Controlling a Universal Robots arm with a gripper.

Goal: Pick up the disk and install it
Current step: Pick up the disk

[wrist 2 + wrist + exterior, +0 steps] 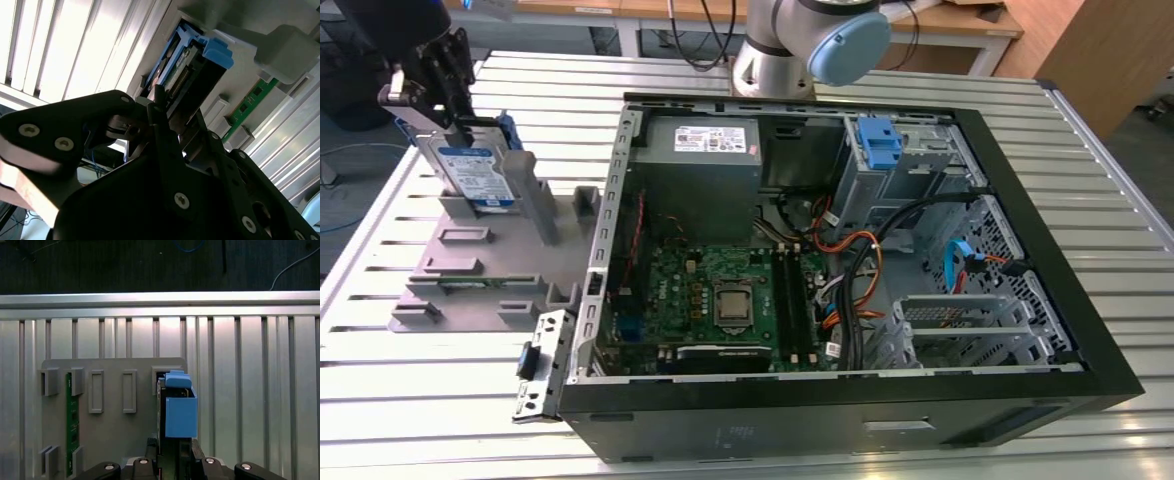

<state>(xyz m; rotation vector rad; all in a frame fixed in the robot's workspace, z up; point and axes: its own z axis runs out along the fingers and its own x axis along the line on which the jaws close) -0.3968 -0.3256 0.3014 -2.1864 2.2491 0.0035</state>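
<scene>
The disk (478,172) is a silver drive with a white-and-blue label in a blue carrier bracket. It stands on edge in a slot of the grey holder (467,270) on the exterior view's left. My black gripper (458,128) comes down on its top edge, fingers pressed against both flat sides. In the first wrist view the disk (180,410) shows edge-on, with the gripper (174,447) closed around it. The second wrist view has the disk (197,67) beyond the gripper (170,112).
The open computer case (1067,330) lies to the holder's right, with a power-supply box (700,150), motherboard, cables and a blue bracket (881,140) in its drive bay. A green memory stick (72,425) sits in the holder (110,435). The robot base (787,50) stands behind the case.
</scene>
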